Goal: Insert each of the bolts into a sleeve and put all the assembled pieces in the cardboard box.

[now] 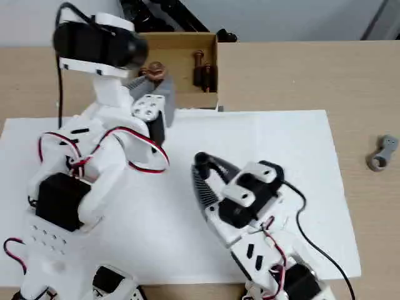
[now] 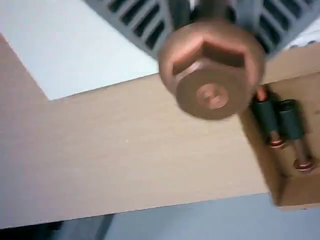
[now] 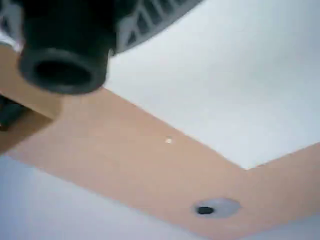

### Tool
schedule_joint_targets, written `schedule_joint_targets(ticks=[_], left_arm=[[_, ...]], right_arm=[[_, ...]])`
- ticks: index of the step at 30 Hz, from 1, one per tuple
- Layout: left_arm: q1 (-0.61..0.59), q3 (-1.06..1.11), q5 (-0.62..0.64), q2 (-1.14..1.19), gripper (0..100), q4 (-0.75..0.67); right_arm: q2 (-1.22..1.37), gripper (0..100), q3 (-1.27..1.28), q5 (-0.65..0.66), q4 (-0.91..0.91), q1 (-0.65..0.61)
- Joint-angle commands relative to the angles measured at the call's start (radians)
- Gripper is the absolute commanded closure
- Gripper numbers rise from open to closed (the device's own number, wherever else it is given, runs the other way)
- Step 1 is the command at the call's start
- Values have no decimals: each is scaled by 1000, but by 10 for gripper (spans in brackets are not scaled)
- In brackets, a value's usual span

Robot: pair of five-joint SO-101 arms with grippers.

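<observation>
My left gripper [image 1: 153,80] is raised at the near edge of the cardboard box [image 1: 181,44], shut on a copper bolt [image 1: 156,68]. The left wrist view has the bolt's hexagonal head [image 2: 212,75] close up between the grey fingers [image 2: 142,20]. Two assembled pieces [image 2: 281,127], black sleeves on copper bolts, lie in the box's corner [image 1: 203,72]. My right gripper [image 1: 203,175] is over the middle of the white mat, shut on a black sleeve [image 1: 201,160]. The sleeve's open end [image 3: 62,70] faces outward in the right wrist view.
A white mat [image 1: 262,150] covers most of the wooden table [image 1: 281,75]. A small grey part [image 1: 382,152] lies on the bare wood at the far right and appears in the right wrist view [image 3: 215,207]. Red and black cables loop off the left arm.
</observation>
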Motion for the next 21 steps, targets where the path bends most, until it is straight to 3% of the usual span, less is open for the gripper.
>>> schedule_joint_targets(ticks=[1, 8, 21], left_arm=[[54, -5, -6, -11, 995, -34], [129, 73, -5, -21, 995, -35], [132, 179, -2, -23, 995, -95]], right_arm=[[-7, 995, 34, 6, -104, -2], [-7, 995, 63, 6, -142, 2], [-8, 995, 60, 6, -142, 12]])
